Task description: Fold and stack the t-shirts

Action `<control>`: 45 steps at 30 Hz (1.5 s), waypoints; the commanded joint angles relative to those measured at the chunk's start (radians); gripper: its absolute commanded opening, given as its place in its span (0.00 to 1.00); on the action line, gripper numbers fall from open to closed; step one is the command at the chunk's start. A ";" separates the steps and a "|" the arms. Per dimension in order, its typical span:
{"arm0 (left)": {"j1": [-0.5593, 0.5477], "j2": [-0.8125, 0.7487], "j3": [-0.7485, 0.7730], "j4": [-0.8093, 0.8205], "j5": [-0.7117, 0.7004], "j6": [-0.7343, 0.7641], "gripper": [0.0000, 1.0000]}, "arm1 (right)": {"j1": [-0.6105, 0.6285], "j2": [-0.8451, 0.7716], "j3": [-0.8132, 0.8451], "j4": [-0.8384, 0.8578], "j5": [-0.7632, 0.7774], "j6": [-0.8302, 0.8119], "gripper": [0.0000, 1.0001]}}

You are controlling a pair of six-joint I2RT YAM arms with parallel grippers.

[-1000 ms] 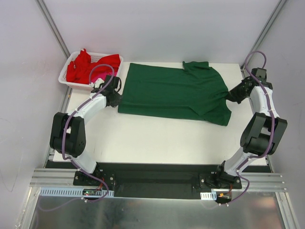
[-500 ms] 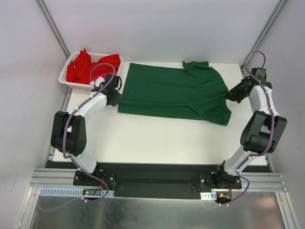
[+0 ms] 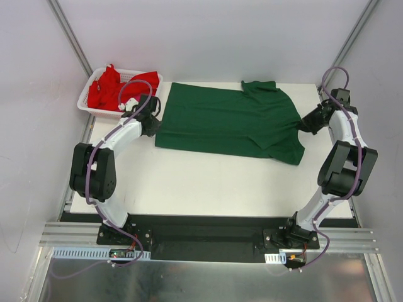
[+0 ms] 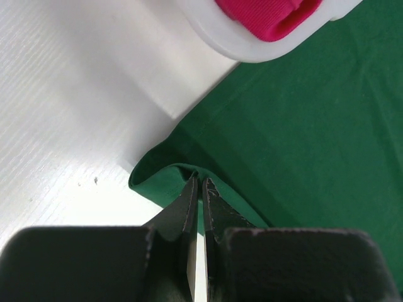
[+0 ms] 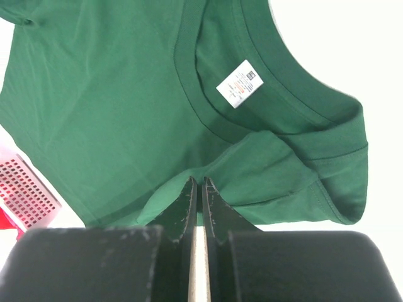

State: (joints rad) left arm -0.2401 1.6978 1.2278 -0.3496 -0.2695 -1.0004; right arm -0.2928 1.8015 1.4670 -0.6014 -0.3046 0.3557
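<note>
Green t-shirt point(image 3: 230, 123), top view: partly lifted off tabletop point(image 3: 189, 182), beside basket point(image 3: 83, 100) (red tees point(image 3: 104, 88) inside). Left wrist: left jaws clamp hem corner point(image 4: 160, 179); shallow bite, could slip under pull. Right wrist: right jaws pinch fabric beside collar point(image 5: 208, 107); uneven lift could skew fold.
</note>
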 commanded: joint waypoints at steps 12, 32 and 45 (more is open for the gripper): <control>0.015 0.083 0.153 -0.022 -0.019 0.072 0.00 | -0.031 0.032 0.113 0.028 -0.028 0.006 0.01; 0.015 0.237 0.286 -0.029 -0.007 0.112 0.00 | -0.031 0.168 0.216 0.052 -0.054 0.028 0.01; 0.015 0.313 0.352 -0.034 0.003 0.138 0.00 | -0.025 0.269 0.291 0.074 -0.088 0.026 0.01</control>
State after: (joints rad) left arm -0.2401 1.9976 1.5333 -0.3634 -0.2646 -0.8944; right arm -0.3153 2.0560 1.6878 -0.5648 -0.3664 0.3771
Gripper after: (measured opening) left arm 0.010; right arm 0.027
